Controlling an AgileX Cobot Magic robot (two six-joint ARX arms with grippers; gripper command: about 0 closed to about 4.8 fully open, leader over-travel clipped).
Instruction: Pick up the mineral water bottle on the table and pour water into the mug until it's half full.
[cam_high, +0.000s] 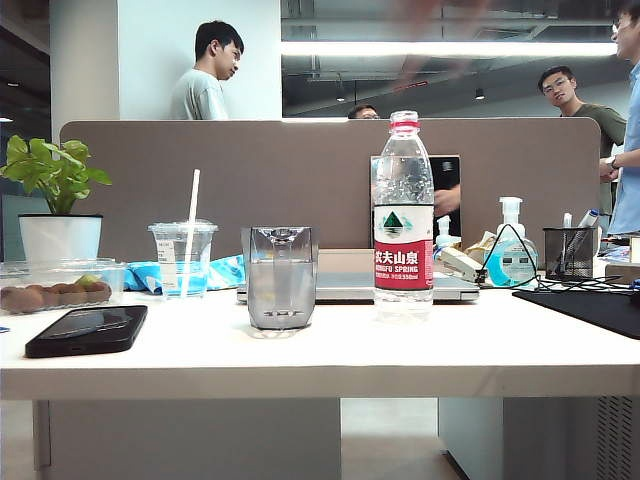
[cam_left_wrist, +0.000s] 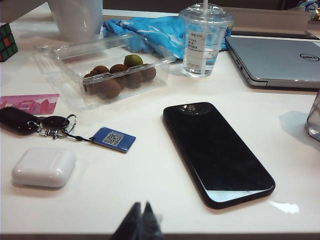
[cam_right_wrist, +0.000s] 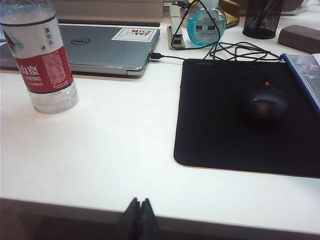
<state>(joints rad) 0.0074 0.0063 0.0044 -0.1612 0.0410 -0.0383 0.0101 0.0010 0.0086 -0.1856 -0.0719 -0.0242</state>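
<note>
The mineral water bottle (cam_high: 403, 215) stands upright on the white table (cam_high: 320, 350), right of centre, with its red-and-white label facing me; the right wrist view shows its lower half (cam_right_wrist: 44, 57). The clear faceted mug (cam_high: 281, 277) stands left of the bottle, and only its edge (cam_left_wrist: 315, 117) shows in the left wrist view. My left gripper (cam_left_wrist: 140, 206) hangs shut and empty over the table's front edge, near a black phone (cam_left_wrist: 216, 152). Back at the front edge, well short of the bottle, my right gripper (cam_right_wrist: 139, 201) is shut and empty. Neither arm shows in the exterior view.
A lidded cup with straw (cam_high: 183, 258), a fruit box (cam_left_wrist: 112, 70), keys (cam_left_wrist: 50, 124) and a white case (cam_left_wrist: 44, 167) lie on the left side, a closed laptop in the middle. A black mouse pad (cam_right_wrist: 245, 117) with a mouse (cam_right_wrist: 265, 102) lies right. People stand behind the partition.
</note>
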